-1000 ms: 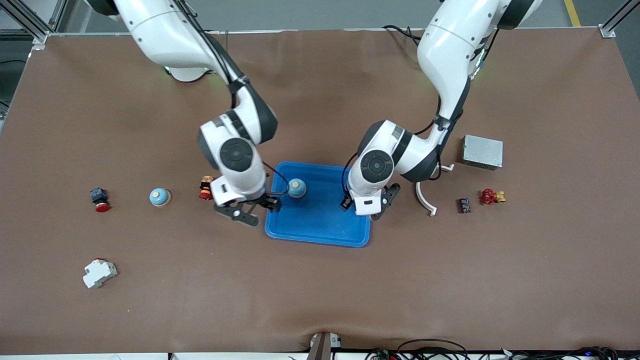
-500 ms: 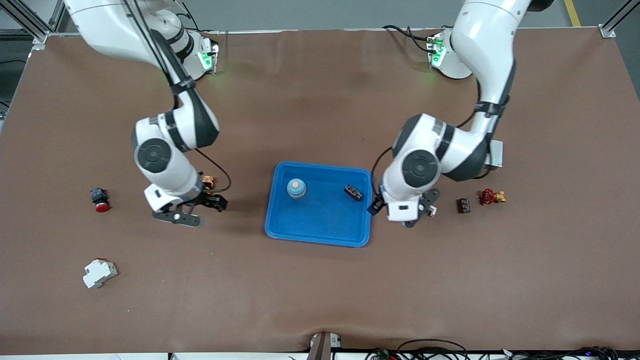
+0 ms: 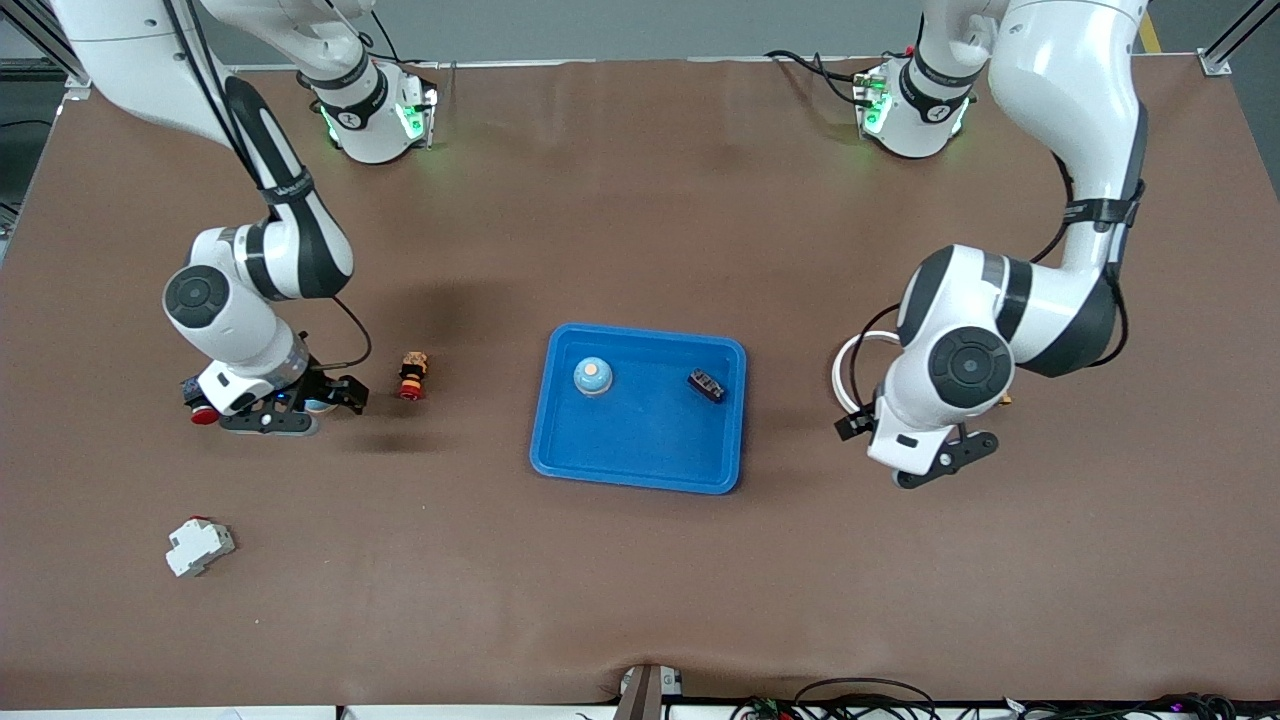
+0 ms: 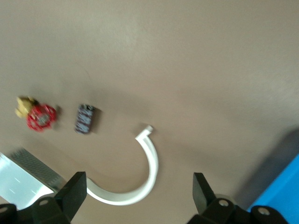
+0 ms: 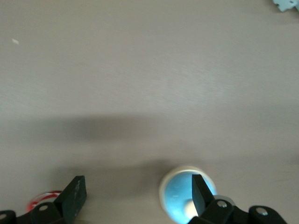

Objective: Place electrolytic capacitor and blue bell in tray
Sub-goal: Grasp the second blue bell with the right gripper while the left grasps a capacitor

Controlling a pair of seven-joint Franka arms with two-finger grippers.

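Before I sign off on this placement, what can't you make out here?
- Small dark part in the blue tray: front view, too small to confirm as a capacitor.
- Second blue bell: right wrist view, cut by the edge; front view, under the right gripper.
- Red-and-brass valve: left wrist view, blurred; front view, covered by the left arm.

My high front camera faces me from across the table and looks steeply down, far enough off to take in the whole brown table (image 3: 640, 580), my two bases along its top edge. My left wrist camera looks straight down from close above the table, past my own fingers (image 4: 72, 193), onto a white curved piece (image 4: 140, 182) that the front view partly shows (image 3: 843, 360). My right wrist camera, closer still, looks down on a blue bell (image 5: 180, 193).
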